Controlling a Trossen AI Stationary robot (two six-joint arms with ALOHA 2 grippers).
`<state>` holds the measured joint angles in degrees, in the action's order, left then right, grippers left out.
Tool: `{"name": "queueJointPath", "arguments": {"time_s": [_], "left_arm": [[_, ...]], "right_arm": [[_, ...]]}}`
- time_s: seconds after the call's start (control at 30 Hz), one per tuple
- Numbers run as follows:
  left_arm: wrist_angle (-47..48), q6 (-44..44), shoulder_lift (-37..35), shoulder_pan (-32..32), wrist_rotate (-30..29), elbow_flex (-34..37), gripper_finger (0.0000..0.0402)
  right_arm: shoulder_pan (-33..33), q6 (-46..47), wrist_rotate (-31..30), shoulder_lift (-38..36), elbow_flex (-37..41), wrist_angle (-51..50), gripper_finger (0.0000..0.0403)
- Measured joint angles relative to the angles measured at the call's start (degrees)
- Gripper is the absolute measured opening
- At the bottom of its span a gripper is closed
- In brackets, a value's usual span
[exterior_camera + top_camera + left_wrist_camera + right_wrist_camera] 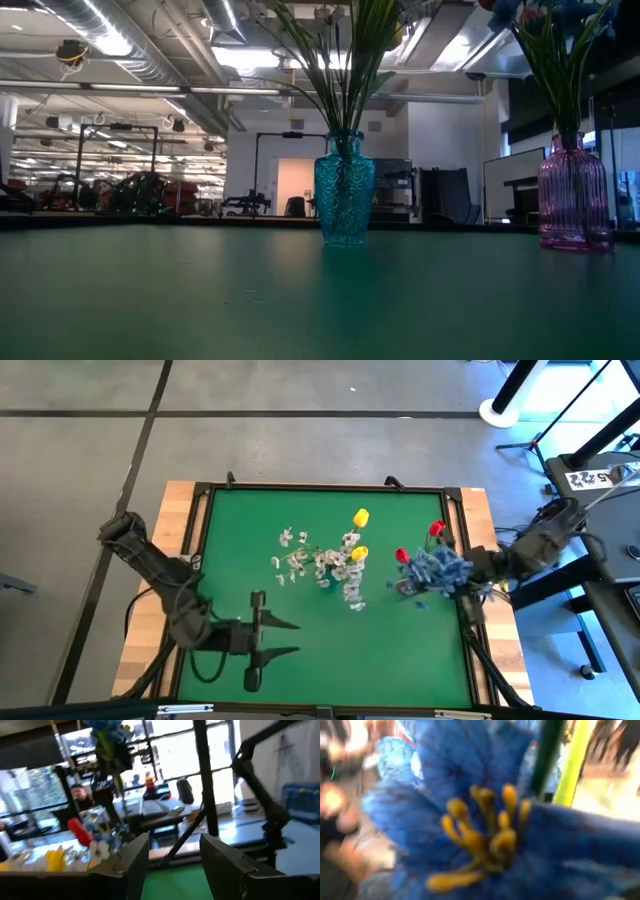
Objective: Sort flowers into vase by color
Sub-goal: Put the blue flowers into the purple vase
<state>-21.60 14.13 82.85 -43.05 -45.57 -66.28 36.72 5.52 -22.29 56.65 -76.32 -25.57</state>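
Observation:
A teal vase [345,200] at the table's middle holds white sprigs [320,560] and yellow tulips [360,535]. A pink vase [573,205] toward the right edge holds blue blossom sprigs [435,570] and red tulips [436,527]. My right gripper [462,582] reaches in from the right edge, right against the blue blossoms, one of which [485,825] fills its wrist view and hides the fingers. My left gripper [278,640] stands open near the table's near-left part, pointing level toward the right, with nothing between its fingers [135,865].
A black frame [200,560] borders the green table top. The near half of the mat [380,660] lies bare between the arms. Beyond the table, a person [77,792] shows among benches in the left wrist view.

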Motion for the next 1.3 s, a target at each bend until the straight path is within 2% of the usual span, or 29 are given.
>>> {"name": "queueJointPath", "arguments": {"time_s": [0.1,0.17,0.23,0.37,0.67,0.83,1.1,1.3], "left_arm": [[1.7,0.0,0.0,-2.9,-4.5,0.0,0.0166],[3.3,-0.4,-0.1,-4.1,-6.1,0.0,0.0162],[3.4,-0.4,-0.1,-4.8,-7.5,0.5,0.0159],[3.3,-1.6,-0.1,-4.9,-9.5,1.6,0.0152],[3.2,-2.0,-0.1,-4.7,-11.9,2.5,0.0145],[3.2,-2.0,-0.1,-4.0,-12.1,2.5,0.0144],[3.1,-3.5,-0.1,-2.2,-12.1,2.5,0.0144],[3.1,-3.6,0.0,-2.2,-12.1,2.5,0.0144]], "right_arm": [[2.8,4.3,1.1,-0.2,-5.8,-19.3,0.0016],[4.5,5.0,0.4,-0.3,-6.5,-27.9,0.0008],[6.3,7.3,-2.0,-0.9,-5.7,-33.6,0.0008],[10.3,15.3,-10.7,-4.4,-0.7,-39.8,0.0009],[18.3,18.3,-28.8,-17.2,14.4,-33.3,0.0009],[21.0,19.6,-38.8,-25.5,22.3,-25.0,0.0008],[21.0,21.6,-44.9,-32.8,36.1,-12.5,0.0006],[21.0,21.3,-46.3,-32.8,37.9,-9.8,0.0011]]}}
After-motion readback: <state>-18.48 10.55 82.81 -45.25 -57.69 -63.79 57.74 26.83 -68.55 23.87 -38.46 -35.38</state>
